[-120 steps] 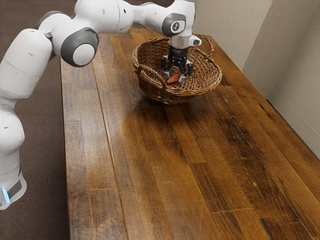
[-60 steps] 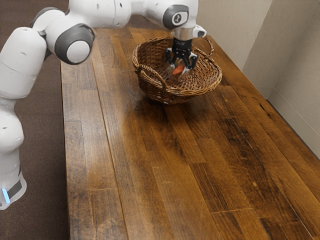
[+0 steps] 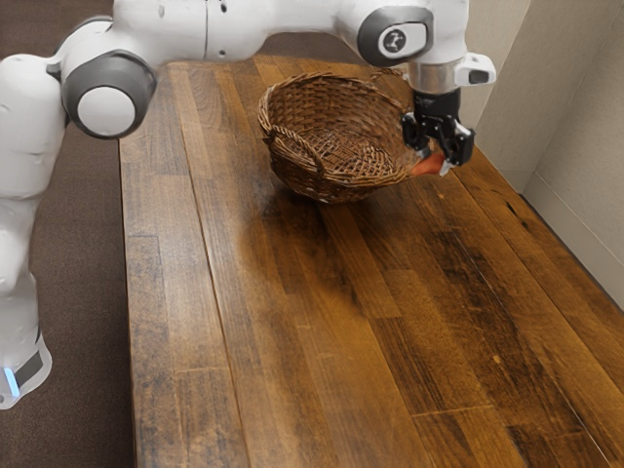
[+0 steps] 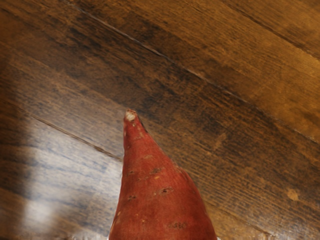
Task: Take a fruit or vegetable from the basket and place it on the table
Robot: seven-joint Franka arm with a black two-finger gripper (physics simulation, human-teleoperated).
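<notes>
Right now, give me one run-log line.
gripper: shut on sweet potato | position: beside basket, above table | basket: upright on table | placement: not yet done

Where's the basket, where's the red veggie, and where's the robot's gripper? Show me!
Basket (image 3: 312,105): exterior view, on its woven inner wall.
Red veggie (image 4: 159,200): wrist view, on its speckled skin.
Gripper (image 3: 435,163): exterior view, midway between its fingertips.

Exterior view, for you: moderate, warm light, exact source unclear; one diffuse shadow on the surface (image 3: 292,341) by the basket (image 3: 341,183); pale sheen toward the exterior view's left; floor (image 3: 83,292) dim; wall (image 3: 575,107) softly lit. Wrist view, for you: whitish glare beside the red vegetable (image 4: 157,200), a dark, soft-edged shadow adjoining.
</notes>
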